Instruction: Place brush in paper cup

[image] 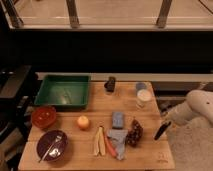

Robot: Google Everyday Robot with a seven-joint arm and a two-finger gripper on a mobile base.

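Wooden tabletop (150, 156) carries one white-cream cylindrical paper cup (143, 98) at right rear, one red bowl (44, 116), one purple bowl (52, 145). At its right edge the gripper (167, 124) clamps one slim black brush (160, 132), tilted.

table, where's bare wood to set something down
Bare wood: front right corner beside the grapes, and the strip between green tray and paper cup. Crowded around sponge and cloth. The gripper hangs at the right edge with the brush.
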